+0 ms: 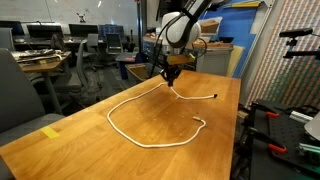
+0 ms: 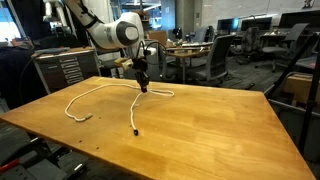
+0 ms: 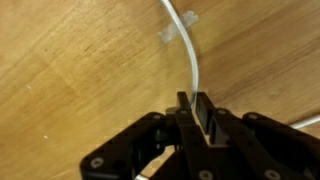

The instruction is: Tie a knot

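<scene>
Rope (image 3: 191,55) lying as one wide open loop on the table (image 1: 60,150), no knot yet pulled tight, with the slightly open gripper fingers hovering above a strand.

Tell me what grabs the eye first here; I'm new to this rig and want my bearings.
A thin white rope sprawls in a big open loop across the wooden table. At the far side the gripper points down, hovering over the rope; the wrist view shows the strand below its slightly open jaws.
</scene>
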{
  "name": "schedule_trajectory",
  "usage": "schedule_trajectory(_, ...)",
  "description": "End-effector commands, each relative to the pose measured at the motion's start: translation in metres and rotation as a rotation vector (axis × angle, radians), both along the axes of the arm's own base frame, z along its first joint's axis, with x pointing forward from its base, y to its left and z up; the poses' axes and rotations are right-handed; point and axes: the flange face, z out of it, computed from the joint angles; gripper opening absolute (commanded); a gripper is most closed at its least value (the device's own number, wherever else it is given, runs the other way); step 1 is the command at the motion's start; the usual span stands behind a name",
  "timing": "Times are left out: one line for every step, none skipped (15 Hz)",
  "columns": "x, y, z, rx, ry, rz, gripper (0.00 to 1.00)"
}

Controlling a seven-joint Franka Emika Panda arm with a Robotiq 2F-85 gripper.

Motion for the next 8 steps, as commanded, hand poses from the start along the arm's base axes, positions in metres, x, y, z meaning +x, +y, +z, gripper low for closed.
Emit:
schedule_trajectory(0.000,-0.001,-0.003,0.000,0.006,-0.001,0.23)
schedule_trajectory(0.000,0.000,-0.003,0.000,0.006,0.000,0.30)
schedule_trajectory(0.000,0.003,-0.002,0.001,0.005,0.005,0.60)
schedule_trajectory(-0.011,-0.008,-0.002,-0.053,0.015,-0.005,0.60)
schedule_trajectory(-0.028,-0.023,-0.002,-0.125,0.095,0.002,0.63)
schedule_trajectory(-0.051,-0.041,0.000,-0.150,0.139,0.035,0.69)
schedule_trajectory(-0.068,-0.056,0.001,-0.196,0.181,0.061,0.77)
schedule_trajectory(-0.087,-0.067,0.002,-0.210,0.208,0.145,0.86)
